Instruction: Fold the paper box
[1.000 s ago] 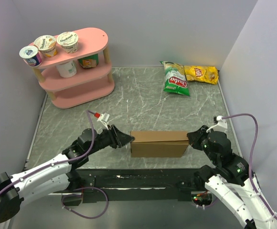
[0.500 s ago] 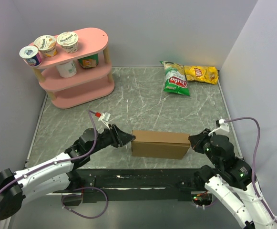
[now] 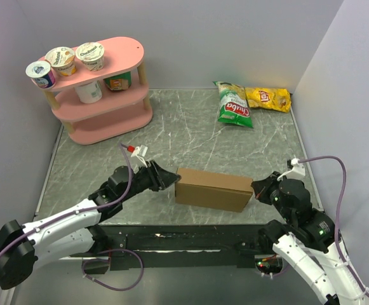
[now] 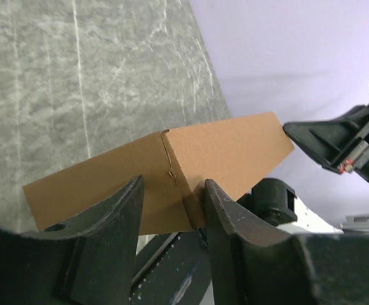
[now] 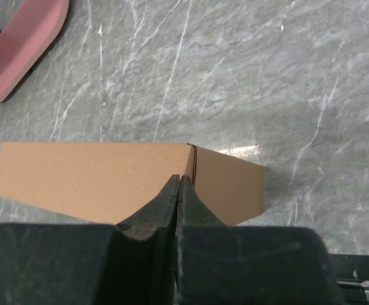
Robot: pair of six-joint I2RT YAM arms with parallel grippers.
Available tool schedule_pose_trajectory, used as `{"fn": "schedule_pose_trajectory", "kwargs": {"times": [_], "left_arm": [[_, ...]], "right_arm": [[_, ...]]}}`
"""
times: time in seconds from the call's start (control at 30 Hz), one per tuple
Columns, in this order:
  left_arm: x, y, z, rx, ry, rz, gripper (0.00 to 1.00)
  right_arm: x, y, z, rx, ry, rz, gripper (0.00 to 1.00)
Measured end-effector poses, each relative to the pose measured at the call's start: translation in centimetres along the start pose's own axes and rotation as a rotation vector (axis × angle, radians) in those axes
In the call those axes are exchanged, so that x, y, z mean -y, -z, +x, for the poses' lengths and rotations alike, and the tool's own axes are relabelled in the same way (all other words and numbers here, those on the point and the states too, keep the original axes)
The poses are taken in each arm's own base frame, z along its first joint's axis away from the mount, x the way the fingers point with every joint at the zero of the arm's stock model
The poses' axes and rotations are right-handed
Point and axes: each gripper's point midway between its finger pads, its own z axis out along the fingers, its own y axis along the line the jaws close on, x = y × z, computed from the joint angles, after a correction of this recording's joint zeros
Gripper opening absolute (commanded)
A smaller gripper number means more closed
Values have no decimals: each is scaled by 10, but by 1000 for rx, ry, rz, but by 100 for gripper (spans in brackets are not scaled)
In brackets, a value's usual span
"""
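**Late stage of folding the paper box**

Shows the plain brown, flat rectangular cardboard paper box [image 3: 213, 189] closed into a block, lying slightly askew near the front edge of the grey marbled table [image 3: 190, 127], between both arms. Left gripper [image 4: 171, 184]: fingers apart, set at the left-hand corner. Right gripper [image 5: 179, 181]: fingers pressed together, seemingly touching the right end. Judged nearly done: no loose flaps visible, perhaps only final squaring left.
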Motion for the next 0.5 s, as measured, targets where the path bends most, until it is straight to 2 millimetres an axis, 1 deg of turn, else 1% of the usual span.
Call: {"fn": "schedule_pose_trajectory", "kwargs": {"times": [0.2,0.37,0.5], "left_arm": [[-8,-9,-20,32,-38,-40,9],[-18,-22,-42,52,-97,-93,8],[-23,-27,-55,64,-142,-111,8]], "right_arm": [[-5,-4,4,-11,-17,-24,0],[-13,-8,8,-34,-29,-57,0],[-22,-11,11,-60,-37,-82,0]]}}
